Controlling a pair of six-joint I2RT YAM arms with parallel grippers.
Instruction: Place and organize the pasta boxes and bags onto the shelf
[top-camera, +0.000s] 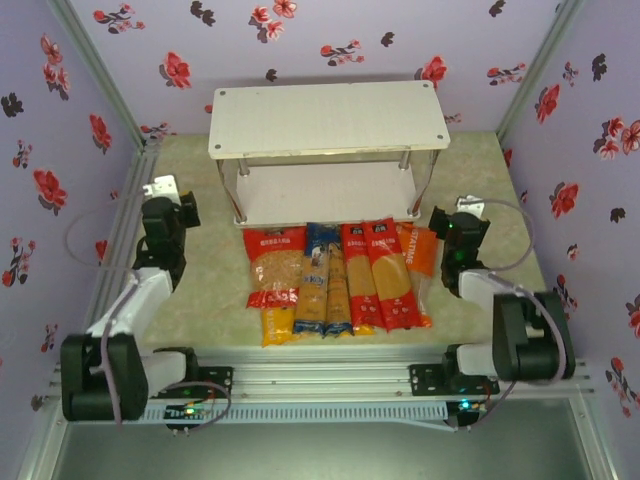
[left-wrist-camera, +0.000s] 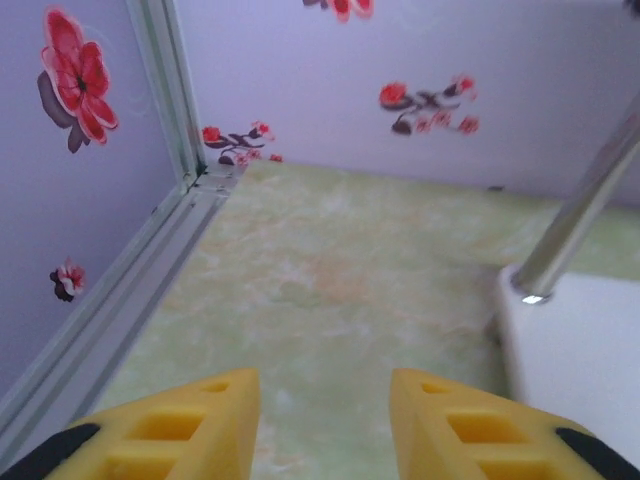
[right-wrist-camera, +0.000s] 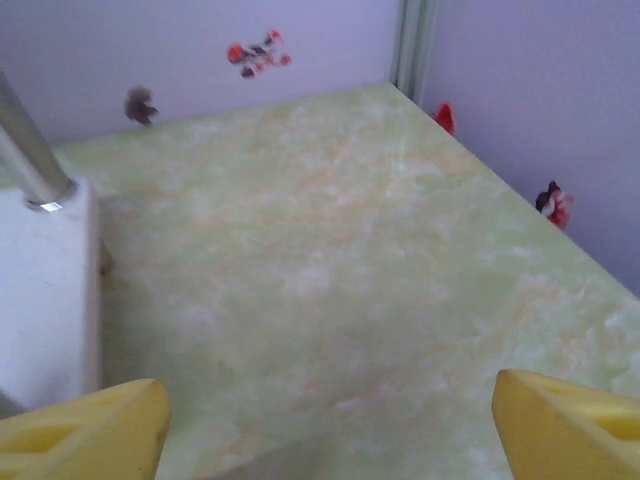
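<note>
The pasta boxes and bags lie side by side on the table in front of the shelf: a wide clear bag with red ends, a yellow bag below it, blue packs, red packs and an orange pack. Both boards of the white two-tier shelf are bare. My left gripper hovers left of the packs, open, with nothing between its yellow fingers. My right gripper hovers right of them, open wide and holding nothing.
The shelf's lower board and a metal leg stand just right of the left gripper. The same board and another leg stand left of the right gripper. Flowered walls close in the greenish table.
</note>
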